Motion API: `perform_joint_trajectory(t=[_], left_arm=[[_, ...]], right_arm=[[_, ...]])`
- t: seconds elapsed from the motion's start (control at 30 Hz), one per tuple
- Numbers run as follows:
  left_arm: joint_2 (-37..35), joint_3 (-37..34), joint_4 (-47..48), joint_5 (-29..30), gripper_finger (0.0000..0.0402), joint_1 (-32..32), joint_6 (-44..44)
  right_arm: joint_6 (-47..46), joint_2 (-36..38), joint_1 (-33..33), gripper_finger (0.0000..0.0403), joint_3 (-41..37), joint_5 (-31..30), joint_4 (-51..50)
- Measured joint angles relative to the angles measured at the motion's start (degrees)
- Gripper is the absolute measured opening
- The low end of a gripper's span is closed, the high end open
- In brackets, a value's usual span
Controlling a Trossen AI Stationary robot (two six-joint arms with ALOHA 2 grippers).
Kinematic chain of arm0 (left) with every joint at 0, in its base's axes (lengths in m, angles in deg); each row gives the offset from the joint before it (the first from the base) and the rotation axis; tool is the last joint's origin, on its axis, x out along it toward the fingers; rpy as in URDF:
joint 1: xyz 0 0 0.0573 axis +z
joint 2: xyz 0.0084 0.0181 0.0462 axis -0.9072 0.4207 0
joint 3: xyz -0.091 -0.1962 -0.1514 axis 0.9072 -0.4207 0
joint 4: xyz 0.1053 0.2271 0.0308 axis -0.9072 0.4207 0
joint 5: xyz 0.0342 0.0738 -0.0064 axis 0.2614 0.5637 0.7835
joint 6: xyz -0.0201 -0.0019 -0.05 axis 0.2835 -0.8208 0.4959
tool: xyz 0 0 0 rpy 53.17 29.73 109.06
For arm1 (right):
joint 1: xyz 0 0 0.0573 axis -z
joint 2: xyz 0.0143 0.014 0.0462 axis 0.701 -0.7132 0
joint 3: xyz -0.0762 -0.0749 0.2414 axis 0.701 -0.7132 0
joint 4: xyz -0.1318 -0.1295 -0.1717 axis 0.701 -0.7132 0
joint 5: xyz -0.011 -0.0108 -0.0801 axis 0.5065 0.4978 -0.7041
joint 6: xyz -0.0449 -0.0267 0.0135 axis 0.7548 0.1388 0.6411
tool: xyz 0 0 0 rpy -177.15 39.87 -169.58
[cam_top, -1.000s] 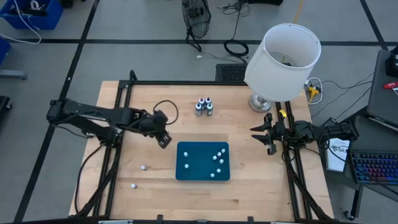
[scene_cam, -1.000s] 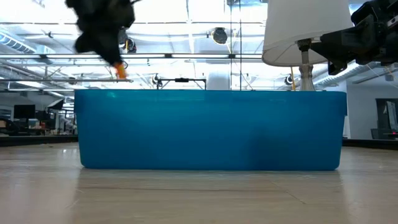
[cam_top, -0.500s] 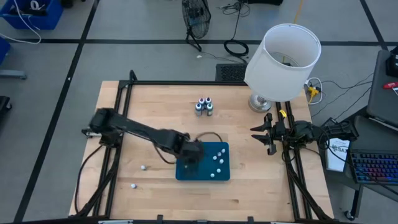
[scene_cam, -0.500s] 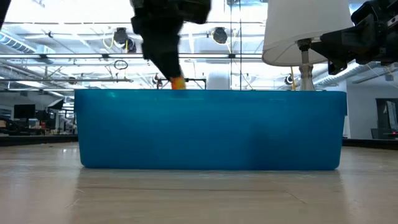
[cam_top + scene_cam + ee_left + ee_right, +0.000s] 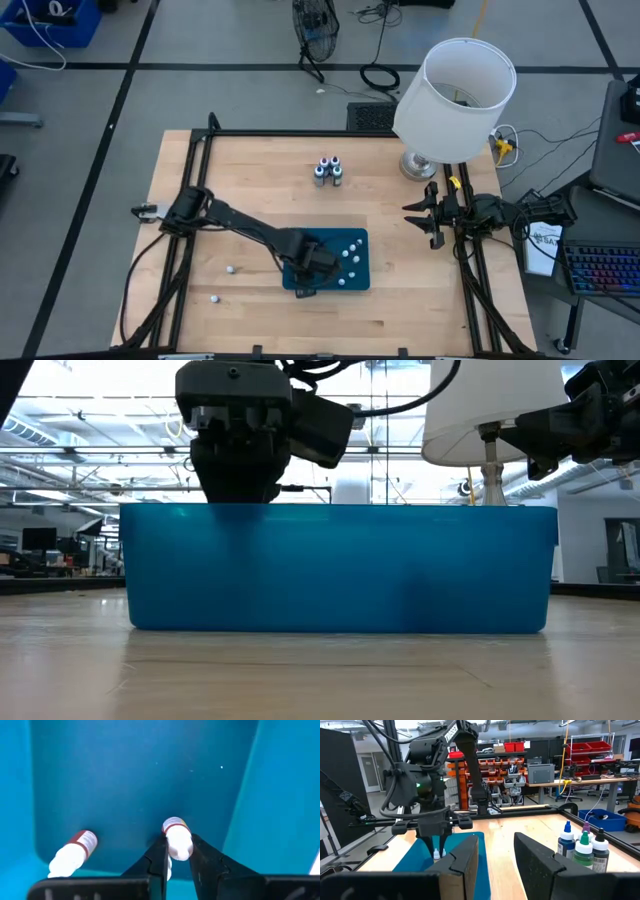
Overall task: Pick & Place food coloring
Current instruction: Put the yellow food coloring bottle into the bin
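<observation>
My left gripper (image 5: 312,268) is down inside the teal tray (image 5: 326,232), shut on a small white food coloring bottle (image 5: 177,840) with an orange-red band. In the low view its fingertips are hidden behind the tray wall (image 5: 340,565). Another white bottle (image 5: 72,854) stands upright on the tray floor, and several more are at the tray's right side (image 5: 350,256). My right gripper (image 5: 414,214) waits open and empty at the table's right edge. My left gripper pinches the bottle's white body (image 5: 179,847) between its two fingers (image 5: 159,855), coming from above and pointing down into the tray. The bottle's orange-banded end (image 5: 173,825) points away from the fingers toward the tray floor. Whether it rests on the floor I cannot tell.
Two loose white bottles (image 5: 230,268) (image 5: 214,298) lie on the wood to the left of the tray. A cluster of dark bottles (image 5: 328,171) stands at the far middle. A white-shaded lamp (image 5: 455,90) stands at the far right corner.
My left gripper has carried the bottle from the table's left toward the right and near edge, over the tray's rim, and has gone down into the tray. It has stayed shut on the bottle.
</observation>
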Motion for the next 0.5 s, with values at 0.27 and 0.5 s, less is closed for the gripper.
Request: perform_joint_trajectory(t=[0.27, 0.5], left_arm=[[0.02, -0.79, -3.02, -0.29, 0.0064, -0.31, -0.96], [0.02, -0.87, -3.29, -1.25, 0.0090, -0.26, -0.96]], right_arm=[[0.00, 0.00, 0.00, 0.0114, 0.00, 0.00, 0.02], [0.00, 0.00, 0.00, 0.0114, -0.02, 0.00, 0.02]])
